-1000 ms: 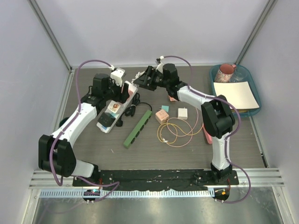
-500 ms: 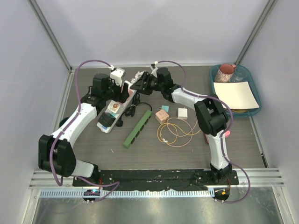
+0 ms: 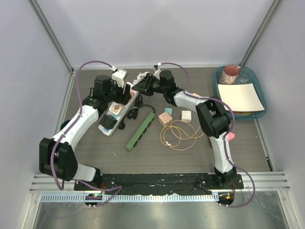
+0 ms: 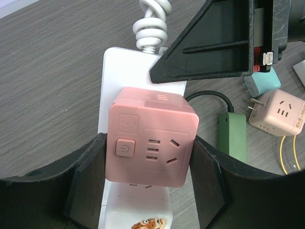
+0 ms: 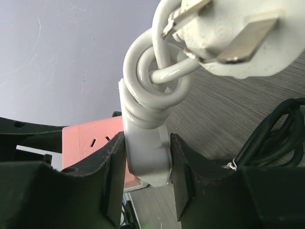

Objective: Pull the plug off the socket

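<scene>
the right tool (image 5: 147,171) has just closed on the strip (image 4: 121,67) near its cord, likely bracing it so the left tool (image 4: 148,164), clamping the plug (image 4: 152,129), can pull.

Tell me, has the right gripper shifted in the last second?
Yes. In the top view the right gripper has moved slightly left, further from the teal plastic tray, and its jaws now close on the end of the white power strip.

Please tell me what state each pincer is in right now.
Left pincer: closed on the pink cube.
Right pincer: closed on the white strip, at its cord end.
</scene>
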{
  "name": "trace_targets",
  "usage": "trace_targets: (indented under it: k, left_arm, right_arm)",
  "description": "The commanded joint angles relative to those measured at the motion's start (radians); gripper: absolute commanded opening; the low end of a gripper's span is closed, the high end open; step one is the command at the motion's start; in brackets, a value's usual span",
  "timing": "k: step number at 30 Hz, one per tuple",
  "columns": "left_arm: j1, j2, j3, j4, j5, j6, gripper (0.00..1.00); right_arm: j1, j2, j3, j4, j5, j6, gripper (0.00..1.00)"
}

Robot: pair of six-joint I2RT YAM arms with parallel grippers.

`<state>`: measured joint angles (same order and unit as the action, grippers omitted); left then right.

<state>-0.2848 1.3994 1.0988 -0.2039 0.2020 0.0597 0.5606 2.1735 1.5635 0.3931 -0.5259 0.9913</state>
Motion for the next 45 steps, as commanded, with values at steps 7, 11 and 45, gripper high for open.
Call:
trace_targets:
  k: [7, 11, 45]
  left_arm:
    - [-0.002, -0.039, 0.137, 0.044, -0.058, -0.008, 0.00]
    - [-0.004, -0.028, 0.193, -0.025, -0.075, -0.001, 0.00]
    - [0.075, 0.032, 0.240, -0.012, -0.067, 0.034, 0.00]
  right_arm:
    - [0.004, 0.012, -0.040, 0.187, 0.115, 0.015, 0.01]
    - [0.005, 0.023, -0.043, 0.153, 0.167, -0.020, 0.01]
    - [0.041, 0.019, -0.132, 0.089, 0.503, -0.125, 0.01]
